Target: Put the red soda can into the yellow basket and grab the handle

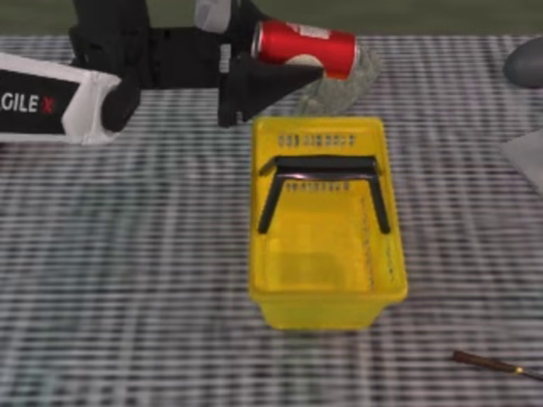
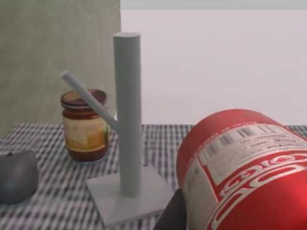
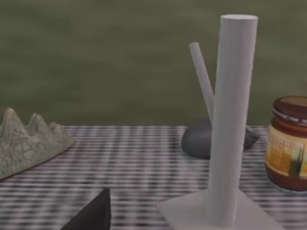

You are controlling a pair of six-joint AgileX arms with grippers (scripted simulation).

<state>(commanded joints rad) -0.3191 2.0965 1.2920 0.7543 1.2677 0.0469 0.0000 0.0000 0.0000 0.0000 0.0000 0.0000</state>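
The red soda can lies on its side in the air, with my left gripper shut on it, just beyond the far rim of the yellow basket. In the left wrist view the red soda can fills the corner beside one dark finger. The basket stands at the table's middle. Its black handle lies tilted across the far half. My right arm is outside the top view. Its wrist view shows one dark fingertip well off to the side with nothing against it.
A pale rocky ornament sits under the can. At the right are a grey lump, a white stand and a brown jar. A brown stick lies at the front right.
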